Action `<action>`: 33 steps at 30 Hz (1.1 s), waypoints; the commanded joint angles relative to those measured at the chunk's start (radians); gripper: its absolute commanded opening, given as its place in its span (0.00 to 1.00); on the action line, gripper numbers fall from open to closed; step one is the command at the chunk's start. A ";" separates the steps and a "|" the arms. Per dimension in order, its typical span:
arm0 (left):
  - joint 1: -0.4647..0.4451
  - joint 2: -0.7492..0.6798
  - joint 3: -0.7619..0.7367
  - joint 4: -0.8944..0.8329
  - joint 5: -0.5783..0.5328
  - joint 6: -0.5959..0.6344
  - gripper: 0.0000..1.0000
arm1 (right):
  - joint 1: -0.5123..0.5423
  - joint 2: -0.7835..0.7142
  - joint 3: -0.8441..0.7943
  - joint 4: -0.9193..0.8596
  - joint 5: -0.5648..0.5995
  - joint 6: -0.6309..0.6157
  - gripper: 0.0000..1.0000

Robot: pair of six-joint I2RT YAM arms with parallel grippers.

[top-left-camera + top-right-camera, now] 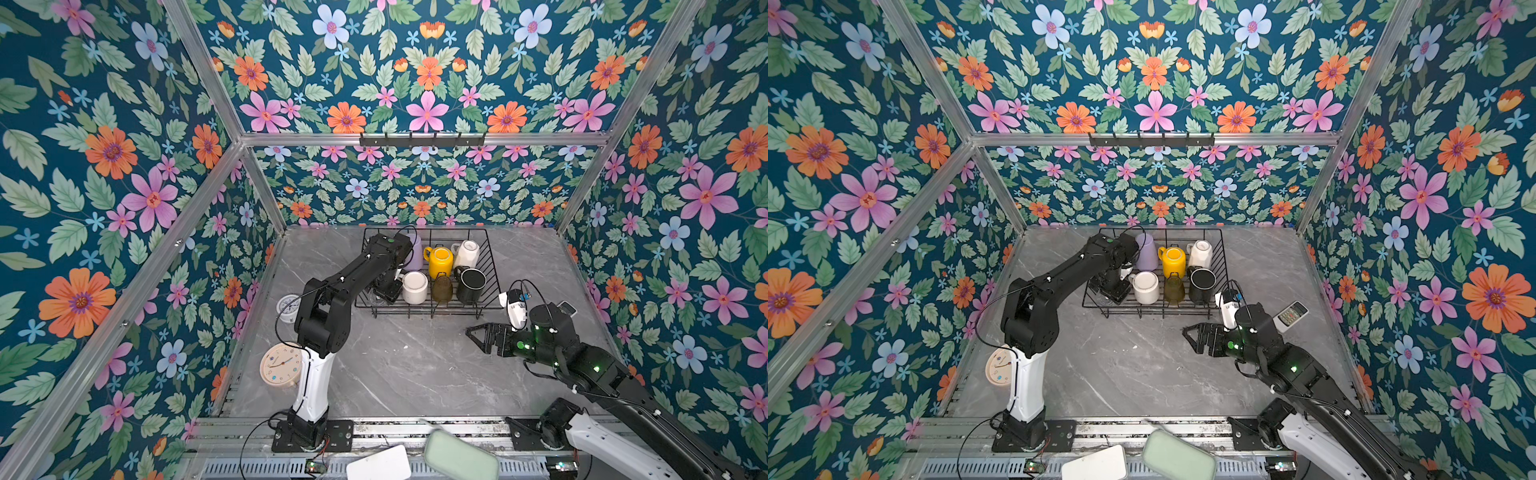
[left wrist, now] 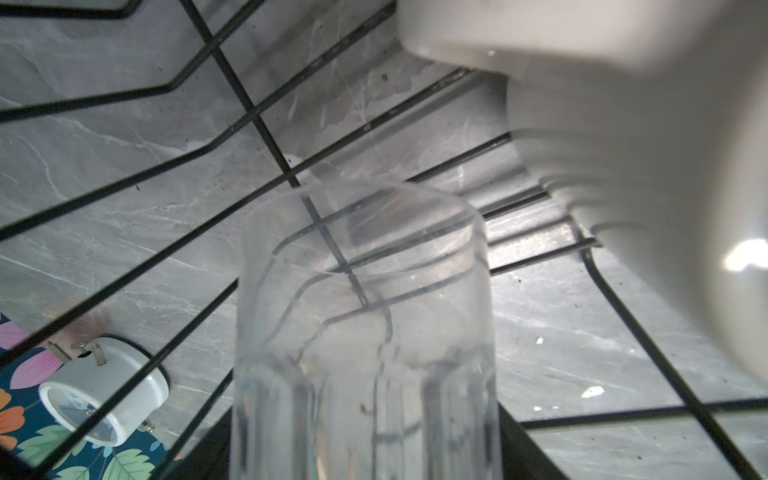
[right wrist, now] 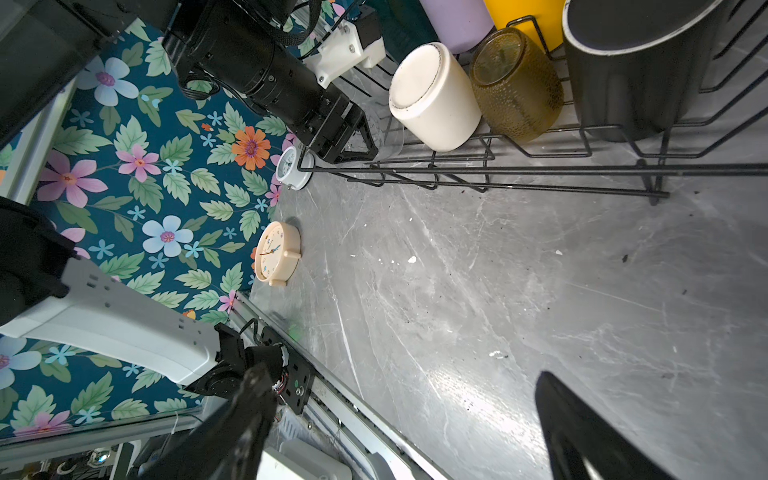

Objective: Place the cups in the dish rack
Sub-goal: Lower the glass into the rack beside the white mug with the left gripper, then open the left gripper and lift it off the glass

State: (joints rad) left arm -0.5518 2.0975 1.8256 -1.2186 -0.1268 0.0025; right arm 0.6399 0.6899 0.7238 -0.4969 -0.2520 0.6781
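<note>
Clear ribbed glass (image 2: 361, 332) hangs gripped in the left pincer (image 3: 372, 141) at the black wire dish rack's (image 1: 440, 308) seven-o'clock corner, seemingly its free slot. The right pincer (image 1: 476, 338) gapes empty, aside at five o'clock.

A satin, painted-metal look is being given off by the thin black wire dish rack (image 3: 540, 169). Highlights are being thrown hard off the glossy white glazed ceramic mug (image 2: 623, 124). The clear ribbed glass tumbler (image 2: 361, 332) is being seen straight through, smooth and shiny. A bumpy, pebbled skin is being shown on the olive-tinted glass cup (image 3: 515, 87). The grey marble-look tabletop (image 3: 457, 291) is being lit to a soft sheen, specks and all.
</note>
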 commanded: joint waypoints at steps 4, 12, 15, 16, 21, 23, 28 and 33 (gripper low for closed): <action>0.013 0.026 0.015 0.007 -0.026 -0.002 0.62 | -0.011 -0.006 -0.004 0.033 -0.022 0.006 0.97; 0.018 0.038 0.035 0.011 -0.037 -0.003 0.86 | -0.037 -0.006 -0.012 0.043 -0.051 0.008 0.97; 0.018 0.036 0.040 0.011 -0.039 -0.002 0.87 | -0.038 -0.004 -0.013 0.044 -0.052 0.009 0.97; 0.018 0.035 0.042 0.013 -0.040 -0.002 0.87 | -0.039 -0.001 -0.014 0.045 -0.053 0.010 0.97; 0.020 0.023 0.043 0.016 -0.031 -0.002 0.91 | -0.039 0.002 -0.014 0.049 -0.053 0.008 0.97; 0.020 0.016 0.043 0.016 -0.036 -0.003 0.93 | -0.040 0.005 -0.012 0.049 -0.053 0.006 0.97; 0.019 -0.023 0.039 0.030 -0.019 -0.006 0.96 | -0.040 0.008 0.004 0.026 -0.042 -0.010 0.97; 0.019 -0.141 -0.014 0.110 -0.010 -0.019 1.00 | -0.053 0.008 0.049 -0.036 -0.003 -0.062 0.97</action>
State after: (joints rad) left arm -0.5323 2.0113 1.8355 -1.1553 -0.1501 -0.0013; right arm 0.5930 0.6983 0.7540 -0.4999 -0.2874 0.6605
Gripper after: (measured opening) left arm 0.998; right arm 0.969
